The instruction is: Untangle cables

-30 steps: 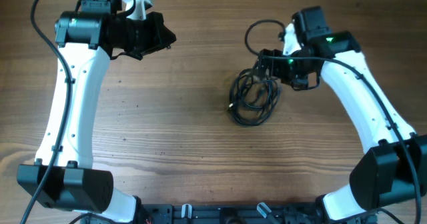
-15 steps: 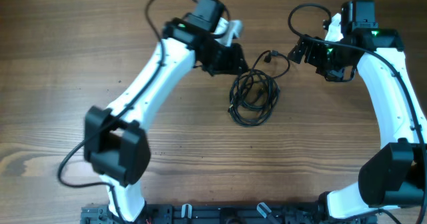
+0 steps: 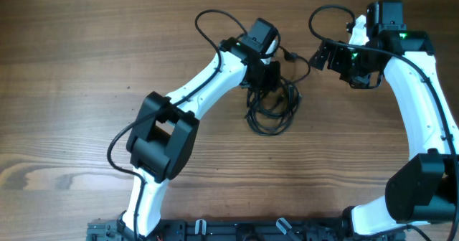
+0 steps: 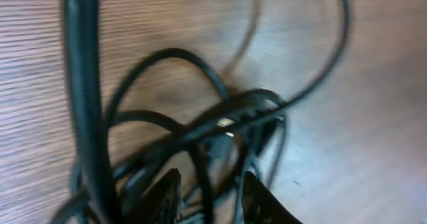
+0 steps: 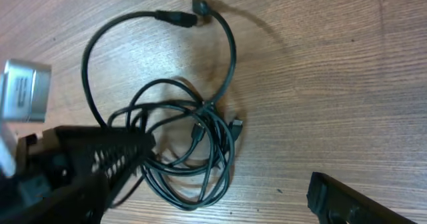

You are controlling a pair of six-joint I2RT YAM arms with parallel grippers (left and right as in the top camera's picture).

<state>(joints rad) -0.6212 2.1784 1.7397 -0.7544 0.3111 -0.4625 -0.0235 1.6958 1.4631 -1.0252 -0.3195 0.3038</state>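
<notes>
The cables [image 3: 273, 112] lie in a tangled heap of thin black loops at the table's middle; one end with a plug [image 3: 287, 55] trails up toward the right arm. My left gripper [image 3: 269, 83] is down on the heap's upper edge. In the left wrist view its fingers [image 4: 167, 196] stand a little apart, and the left gripper [image 4: 210, 187] is open with a strand of the cables [image 4: 175, 136] running between them, gripped by neither. My right gripper [image 3: 331, 55] hovers wide open up and right of the heap. Its wrist view shows the cables [image 5: 189, 145] below the right gripper [image 5: 230, 164].
The wooden table [image 3: 86, 69] stretches to the left and toward the front. The left arm's thick black wire [image 3: 208, 22] arches above its wrist. A silver box [image 5: 24, 91] on the left arm shows at the right wrist view's left edge.
The left arm swung from the far left of the table onto the cable heap, and its jaws parted. The right arm drew back up and right, then held still.
</notes>
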